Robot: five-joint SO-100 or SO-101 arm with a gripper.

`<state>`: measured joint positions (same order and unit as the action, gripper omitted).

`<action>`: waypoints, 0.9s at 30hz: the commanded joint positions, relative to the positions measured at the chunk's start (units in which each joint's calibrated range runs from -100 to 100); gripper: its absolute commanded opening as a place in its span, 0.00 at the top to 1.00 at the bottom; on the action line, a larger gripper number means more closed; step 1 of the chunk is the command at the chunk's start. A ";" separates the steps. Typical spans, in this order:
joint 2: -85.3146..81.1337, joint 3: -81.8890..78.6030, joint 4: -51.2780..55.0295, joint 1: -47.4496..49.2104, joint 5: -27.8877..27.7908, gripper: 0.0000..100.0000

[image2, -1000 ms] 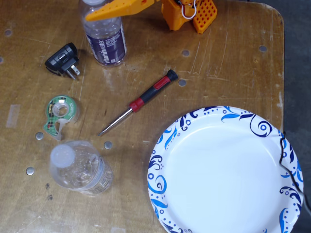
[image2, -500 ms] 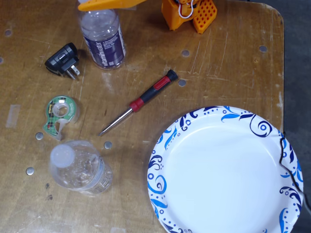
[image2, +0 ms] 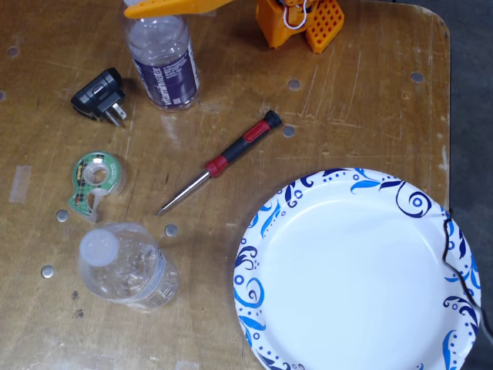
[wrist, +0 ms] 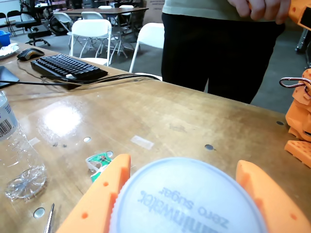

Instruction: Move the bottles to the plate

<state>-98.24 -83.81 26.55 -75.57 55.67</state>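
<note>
Straddling the vitaminwater bottle cap, the hand grips it, fingers either side.

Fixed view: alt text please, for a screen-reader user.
Orange pincer sits at the cap of an upright vitaminwater bottle at the table's far edge. A crinkled bottle stands near-left; the blue-swirl paper plate, near-right, is empty. Screwdriver, tape dispenser and plug adapter lie between.

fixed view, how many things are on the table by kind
bottles: 2, the vitaminwater bottle and the crinkled bottle
plate: 1
screwdriver: 1
tape dispenser: 1
plug adapter: 1
total: 6
</note>
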 commanded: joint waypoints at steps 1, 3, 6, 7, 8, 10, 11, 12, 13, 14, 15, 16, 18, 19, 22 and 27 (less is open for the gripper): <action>-0.41 3.45 -0.53 0.37 0.26 0.84; -0.33 4.98 -0.01 0.37 0.26 0.84; -0.33 6.61 -0.10 1.77 0.26 0.84; -0.24 7.42 -0.01 2.85 0.26 0.84; -0.08 8.05 -0.01 3.60 0.26 0.84; 0.01 8.95 -0.62 4.68 0.26 0.84; 0.01 9.67 -0.79 5.43 0.26 0.84; 0.09 10.57 -0.79 6.30 0.26 0.84; 0.18 11.74 -0.79 7.38 0.26 0.84; 0.18 12.73 -0.79 8.56 0.20 0.84; 0.26 13.72 -0.97 9.96 0.20 0.84; 0.26 14.53 -1.49 11.47 0.20 0.84; 0.35 15.34 -4.10 14.49 -0.11 0.84; 0.60 15.52 -5.93 15.89 -0.11 0.84; 3.97 15.89 -12.19 20.10 -0.16 0.84; 15.86 22.73 -18.46 28.83 -0.21 0.84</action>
<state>-88.51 -67.27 11.15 -50.77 55.72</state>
